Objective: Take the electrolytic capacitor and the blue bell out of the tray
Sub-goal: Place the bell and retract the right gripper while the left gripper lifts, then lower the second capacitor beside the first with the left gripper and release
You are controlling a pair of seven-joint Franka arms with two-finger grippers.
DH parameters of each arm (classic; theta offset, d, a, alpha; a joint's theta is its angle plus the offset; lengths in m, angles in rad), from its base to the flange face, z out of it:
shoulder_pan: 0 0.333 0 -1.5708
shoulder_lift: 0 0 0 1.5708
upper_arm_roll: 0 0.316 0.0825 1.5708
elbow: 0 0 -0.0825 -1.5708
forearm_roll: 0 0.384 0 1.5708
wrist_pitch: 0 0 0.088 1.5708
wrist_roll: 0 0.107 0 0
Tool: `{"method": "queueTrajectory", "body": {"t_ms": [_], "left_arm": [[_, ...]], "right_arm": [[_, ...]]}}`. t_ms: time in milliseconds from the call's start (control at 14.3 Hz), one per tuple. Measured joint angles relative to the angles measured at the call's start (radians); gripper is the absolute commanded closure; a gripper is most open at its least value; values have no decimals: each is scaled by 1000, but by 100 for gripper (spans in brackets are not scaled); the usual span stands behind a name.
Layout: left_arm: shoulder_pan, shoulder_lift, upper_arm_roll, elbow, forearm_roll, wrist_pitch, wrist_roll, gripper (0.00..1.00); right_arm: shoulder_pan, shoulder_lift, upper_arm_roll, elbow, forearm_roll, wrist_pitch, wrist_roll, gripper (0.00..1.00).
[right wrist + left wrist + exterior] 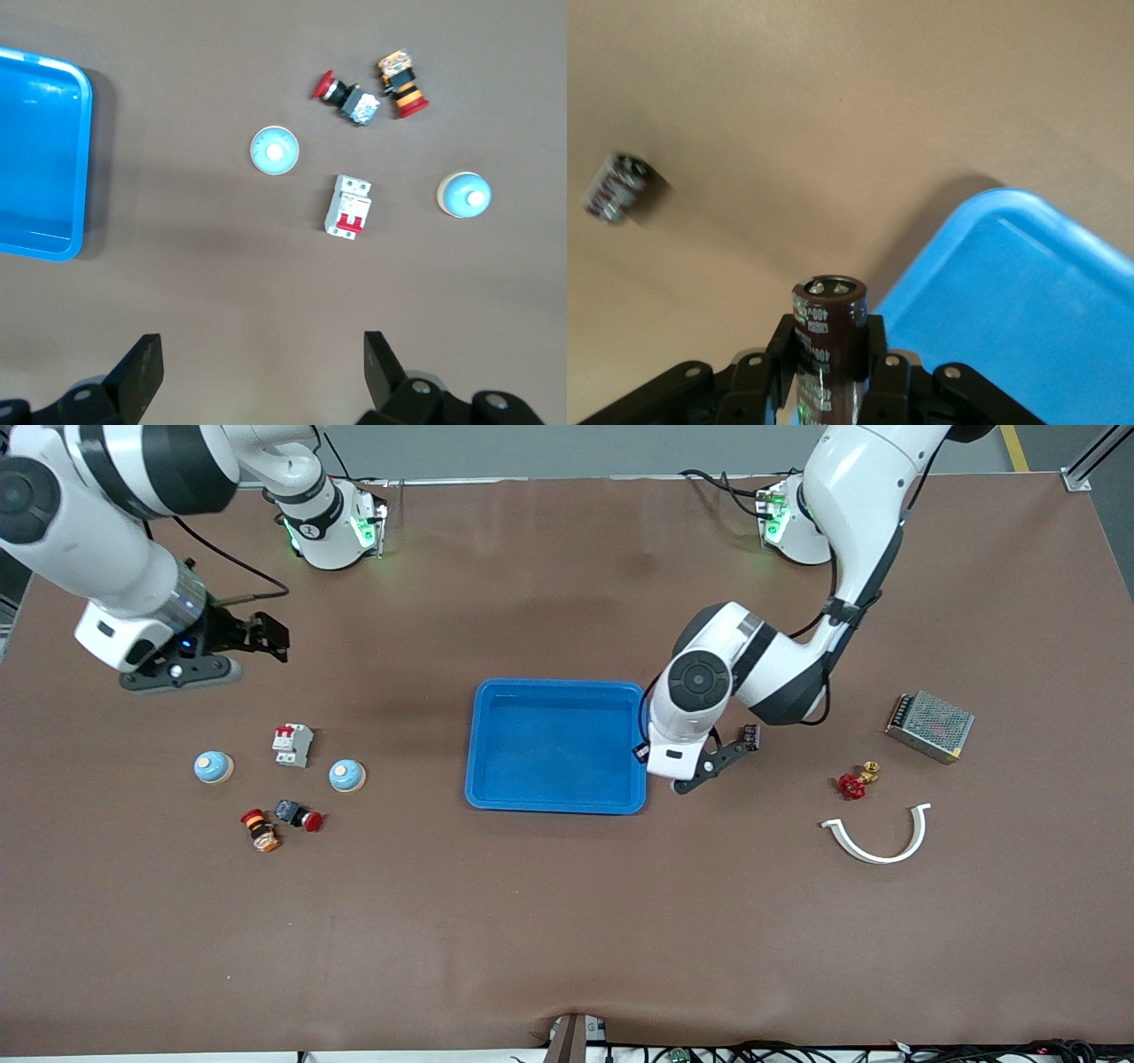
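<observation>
The dark cylindrical electrolytic capacitor (829, 341), clamped in the left hand (829, 372), should be lowered onto the worktop beside the bright-blue plastic tray (496, 797), then released upright. The right hand (261, 376) is moving, fully spread and holding nothing.

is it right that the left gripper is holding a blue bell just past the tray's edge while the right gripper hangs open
Not quite. The left gripper is shut on an electrolytic capacitor, not a blue bell, as the left wrist view shows. It is just off the tray edge, and the right gripper does hang open. Both blue bells lie on the table.
</observation>
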Motion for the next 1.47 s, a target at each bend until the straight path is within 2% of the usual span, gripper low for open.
{"method": "queueTrajectory", "body": {"t_ms": [280,491,771,1051,1192,1472], "left_arm": [[61,-73,-2,-104,0,9,244,100],[117,-107,-3,-183,0,90,416,100],[186,-127,-3,-256,0,171,615,100],[258,-130,-3,-316,11,291,776,100],[283,-127,-2,-357,44,367,791,100],[301,-107,-2,-376,88,423,793,100]], "right_arm": [[-50,-44,-4,22,-4,-13,0,0],[-121,-39,-6,151,-5,-71,0,0],[-201,30,-8,302,-5,-112,-1,0],[-202,86,1,324,-19,-92,-1,0],[-202,105,7,330,-26,-77,-1,0],[-204,116,3,330,-26,-40,-1,0]]}}
